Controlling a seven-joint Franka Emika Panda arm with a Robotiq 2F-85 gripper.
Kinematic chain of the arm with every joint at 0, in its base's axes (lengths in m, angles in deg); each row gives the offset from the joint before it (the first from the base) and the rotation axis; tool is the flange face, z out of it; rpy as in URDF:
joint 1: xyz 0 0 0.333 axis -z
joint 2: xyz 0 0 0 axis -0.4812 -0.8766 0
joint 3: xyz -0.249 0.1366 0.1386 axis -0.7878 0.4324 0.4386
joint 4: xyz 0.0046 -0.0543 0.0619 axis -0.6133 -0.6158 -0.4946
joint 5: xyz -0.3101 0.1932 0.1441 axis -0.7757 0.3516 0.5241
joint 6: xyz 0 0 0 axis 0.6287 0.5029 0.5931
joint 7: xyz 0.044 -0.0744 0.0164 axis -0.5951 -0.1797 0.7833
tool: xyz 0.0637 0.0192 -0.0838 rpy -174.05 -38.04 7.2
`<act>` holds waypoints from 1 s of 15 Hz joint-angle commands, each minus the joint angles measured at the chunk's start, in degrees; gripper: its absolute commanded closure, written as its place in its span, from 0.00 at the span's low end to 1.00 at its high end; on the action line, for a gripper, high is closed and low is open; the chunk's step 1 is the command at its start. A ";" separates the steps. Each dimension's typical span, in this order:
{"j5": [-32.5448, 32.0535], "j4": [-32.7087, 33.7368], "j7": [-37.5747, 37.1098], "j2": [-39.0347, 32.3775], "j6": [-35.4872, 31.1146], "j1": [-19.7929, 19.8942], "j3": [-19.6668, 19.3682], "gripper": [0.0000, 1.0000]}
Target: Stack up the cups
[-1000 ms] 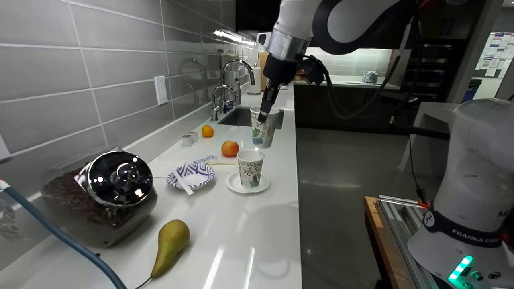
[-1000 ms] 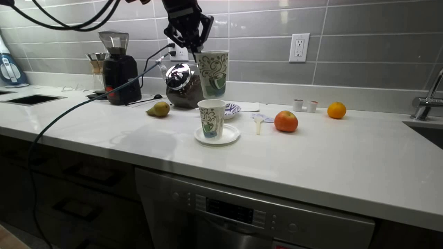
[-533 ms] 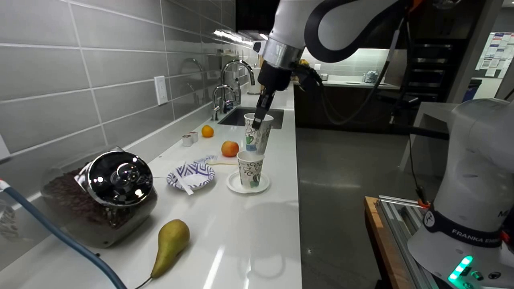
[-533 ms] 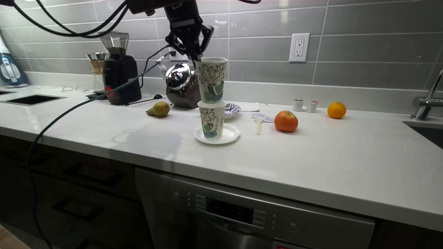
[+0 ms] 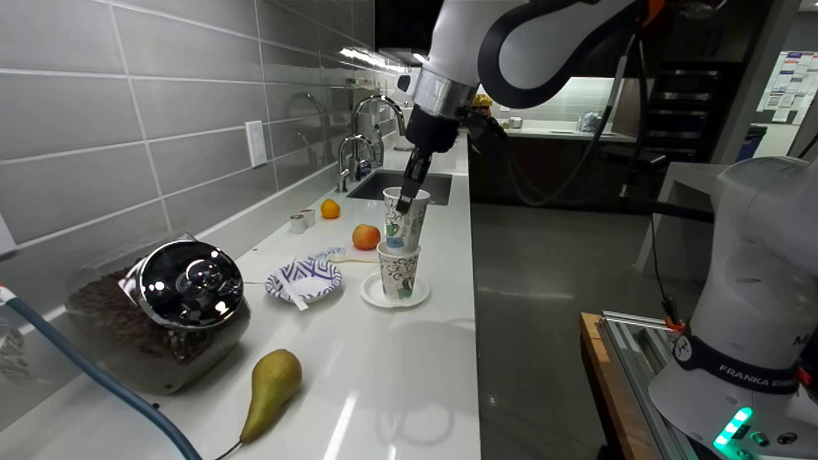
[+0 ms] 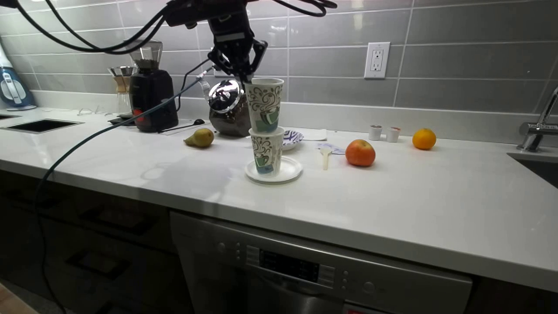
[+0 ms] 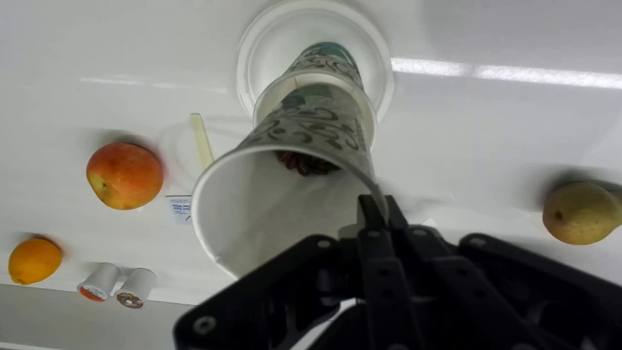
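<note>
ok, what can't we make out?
Base of the upper cup: hidden in both exterior views by the lower cup.
Floor of the lower cup: wrist view, covered by the upper cup.
Depth of brown contents: wrist view, partly behind the upper cup's wall.
Labels on appliance panel: too small in an exterior view.

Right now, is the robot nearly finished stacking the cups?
Looks nearly there. Done: the bottom cup stands on the plate, and the top cup is lined up, its base seemingly just inside the bottom cup's mouth. In hand: the gripper pinches the top cup's rim. Left: most of the top cup shows above, so probably lowering, then letting go.
</note>
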 commanded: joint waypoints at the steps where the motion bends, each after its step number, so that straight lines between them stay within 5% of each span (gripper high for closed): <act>1: 0.31 0.26 1.24 -1.12 -0.65 -0.06 -0.18 0.99; 4: -0.16 0.30 1.29 -1.69 -0.95 0.09 -0.07 0.99; 6: -0.95 0.41 0.97 -2.01 -1.26 0.36 0.14 0.71; 15: -2.43 -0.63 -0.26 2.18 2.64 -0.58 2.92 0.09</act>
